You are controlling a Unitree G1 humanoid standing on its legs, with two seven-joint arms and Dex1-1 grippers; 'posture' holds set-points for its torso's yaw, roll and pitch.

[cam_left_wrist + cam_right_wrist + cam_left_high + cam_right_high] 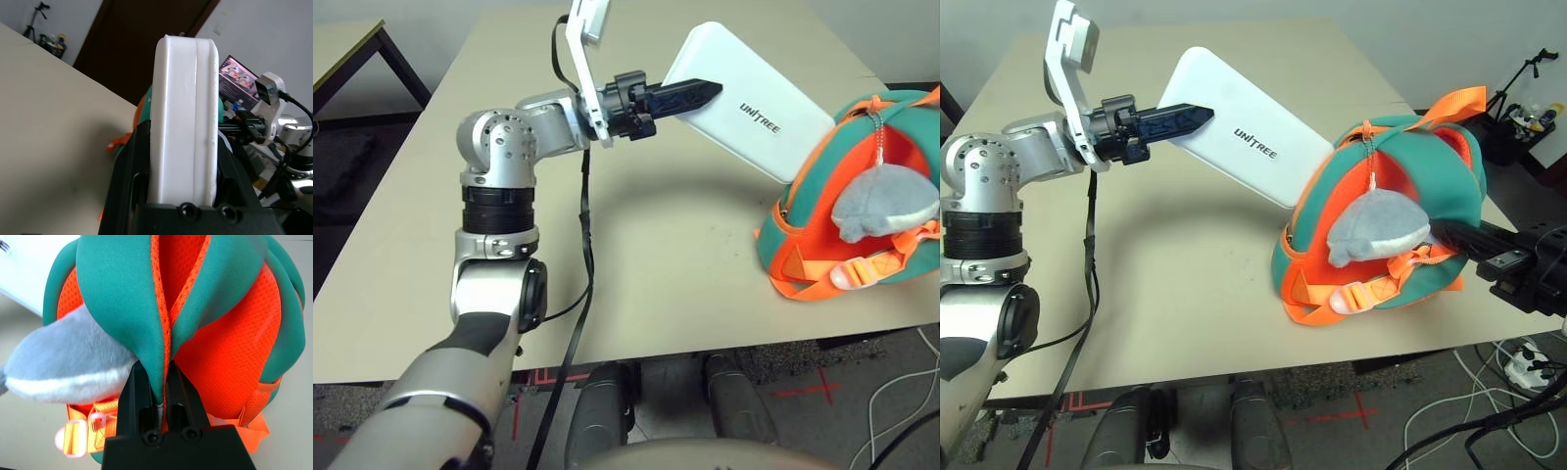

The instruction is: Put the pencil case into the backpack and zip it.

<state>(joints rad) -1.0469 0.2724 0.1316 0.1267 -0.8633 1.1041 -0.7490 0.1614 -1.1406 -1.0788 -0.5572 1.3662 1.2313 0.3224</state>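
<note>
left end effector [1206, 116] clamped on pencil case [1252, 135], case sticking out toward its 4 o'clock, lower end at the backpack's [1317, 230] 10 o'clock edge; right end effector [154, 364] pinching teal strap [115, 298]

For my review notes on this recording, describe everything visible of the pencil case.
The pencil case is a flat, white, rounded rectangle, smooth and hard-looking, with dark "UNITREE" lettering and a seam along its narrow side. The left gripper clamps it between its fingers, holding it tilted above the table, a shadow beneath. Its far end reaches the backpack's edge; whether it is inside, I cannot tell.
</note>
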